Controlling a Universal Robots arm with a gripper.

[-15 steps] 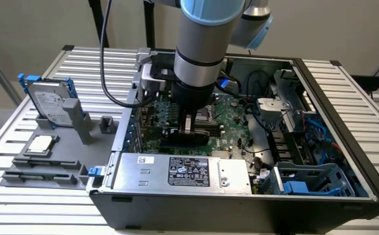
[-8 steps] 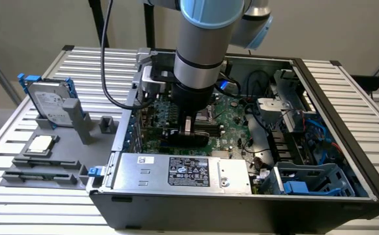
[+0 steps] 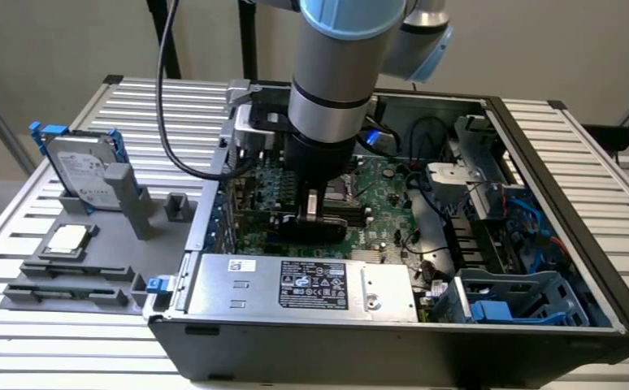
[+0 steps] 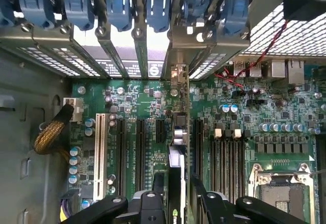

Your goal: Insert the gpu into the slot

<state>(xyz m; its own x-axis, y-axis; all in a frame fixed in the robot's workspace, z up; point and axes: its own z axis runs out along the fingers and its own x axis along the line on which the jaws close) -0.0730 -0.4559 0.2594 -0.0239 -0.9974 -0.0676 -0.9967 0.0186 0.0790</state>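
My gripper (image 3: 310, 218) reaches down into the open computer case and is part open around the gpu (image 3: 305, 227), a dark card standing low over the green motherboard (image 3: 385, 183). The wrist view looks straight down the card's thin edge. There the gpu (image 4: 176, 168) stands upright between my two black fingers (image 4: 147, 206), and its metal end bracket (image 4: 179, 76) reaches the case's rear openings. The slot is hidden under the card, so I cannot tell whether the card touches it. Black expansion slots (image 4: 138, 147) lie parallel on either side.
Blue retention clips (image 4: 117, 5) line the rear wall. Black memory slots (image 4: 229, 155) and the CPU socket (image 4: 282, 196) lie beside the card. A yellow cable bundle (image 4: 48, 135) sits by the case wall. The silver power supply (image 3: 304, 284), a blue drive cage (image 3: 509, 301) and an outside hard drive (image 3: 84, 171) stand nearby.
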